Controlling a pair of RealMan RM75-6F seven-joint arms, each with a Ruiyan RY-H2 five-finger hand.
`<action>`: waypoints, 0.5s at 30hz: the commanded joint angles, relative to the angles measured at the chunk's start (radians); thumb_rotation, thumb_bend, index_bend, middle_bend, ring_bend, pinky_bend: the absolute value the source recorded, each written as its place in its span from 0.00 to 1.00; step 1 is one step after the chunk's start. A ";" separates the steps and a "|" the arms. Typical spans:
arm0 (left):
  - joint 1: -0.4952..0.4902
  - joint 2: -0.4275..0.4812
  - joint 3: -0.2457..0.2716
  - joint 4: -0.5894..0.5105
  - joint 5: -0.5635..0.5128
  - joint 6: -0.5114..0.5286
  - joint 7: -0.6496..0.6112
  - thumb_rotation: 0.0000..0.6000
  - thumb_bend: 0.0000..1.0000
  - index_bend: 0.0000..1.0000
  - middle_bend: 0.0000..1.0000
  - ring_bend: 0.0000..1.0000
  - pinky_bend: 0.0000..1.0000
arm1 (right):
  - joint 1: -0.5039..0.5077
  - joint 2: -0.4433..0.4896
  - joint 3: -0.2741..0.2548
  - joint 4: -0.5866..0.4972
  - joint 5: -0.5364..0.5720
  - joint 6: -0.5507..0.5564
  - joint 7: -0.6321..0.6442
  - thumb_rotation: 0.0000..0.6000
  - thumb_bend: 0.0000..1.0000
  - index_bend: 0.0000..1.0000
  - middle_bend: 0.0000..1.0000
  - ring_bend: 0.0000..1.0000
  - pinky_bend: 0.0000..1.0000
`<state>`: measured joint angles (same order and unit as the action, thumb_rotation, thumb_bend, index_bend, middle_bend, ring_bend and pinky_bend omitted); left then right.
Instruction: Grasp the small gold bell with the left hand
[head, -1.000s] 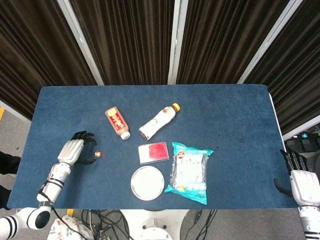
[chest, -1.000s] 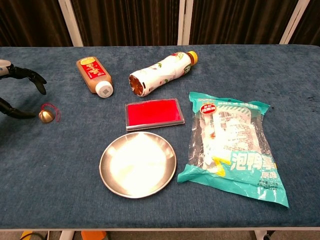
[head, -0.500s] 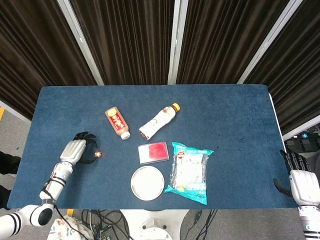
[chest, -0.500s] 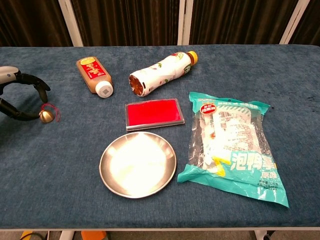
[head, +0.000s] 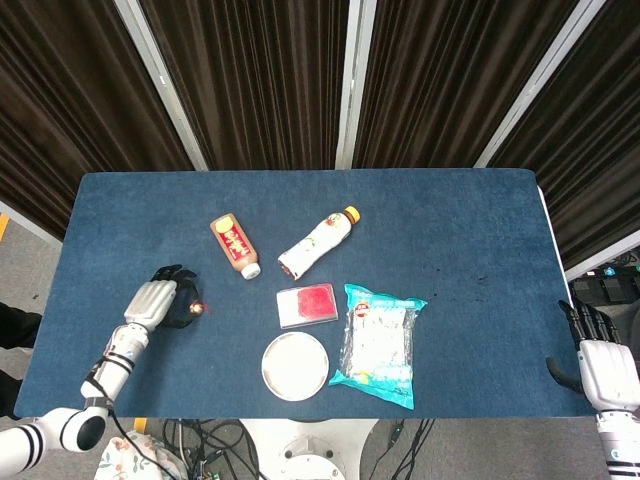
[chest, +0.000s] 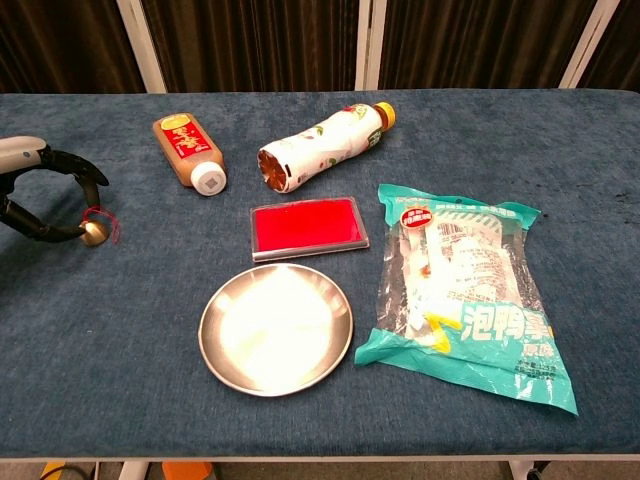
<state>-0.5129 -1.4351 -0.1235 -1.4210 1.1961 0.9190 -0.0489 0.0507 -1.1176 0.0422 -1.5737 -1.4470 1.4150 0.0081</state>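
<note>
Robot's left hand (chest: 40, 195), fingers curled round but not yet clamping small gold round bell w/ red cord (chest: 92, 232) (table's 9 o'clock edge); bell may roll away if nudged.

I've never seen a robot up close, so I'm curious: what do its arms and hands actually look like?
Each hand has a pale silver-white back with black fingers, much like a gloved human hand. The left hand joins a slim white forearm with dark bands and a thin dark cable running along it, ending in a rounded white joint. The right hand looks the same: white shell, black fingers. No sleeves are visible.
</note>
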 joint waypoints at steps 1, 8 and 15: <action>-0.001 -0.001 0.000 0.003 -0.002 -0.003 -0.003 1.00 0.31 0.46 0.19 0.04 0.03 | 0.000 -0.001 0.000 0.000 0.000 -0.001 0.000 1.00 0.21 0.00 0.00 0.00 0.07; -0.002 -0.003 0.002 0.004 -0.002 0.001 -0.004 1.00 0.32 0.46 0.19 0.04 0.03 | 0.000 -0.002 0.001 0.003 0.002 0.000 0.002 1.00 0.21 0.00 0.00 0.00 0.07; -0.002 -0.008 0.000 0.007 -0.009 0.006 -0.001 1.00 0.33 0.49 0.20 0.04 0.03 | -0.002 -0.002 0.000 0.005 0.001 0.001 0.004 1.00 0.21 0.00 0.00 0.00 0.07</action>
<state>-0.5149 -1.4432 -0.1233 -1.4138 1.1869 0.9250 -0.0502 0.0492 -1.1195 0.0419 -1.5688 -1.4457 1.4162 0.0121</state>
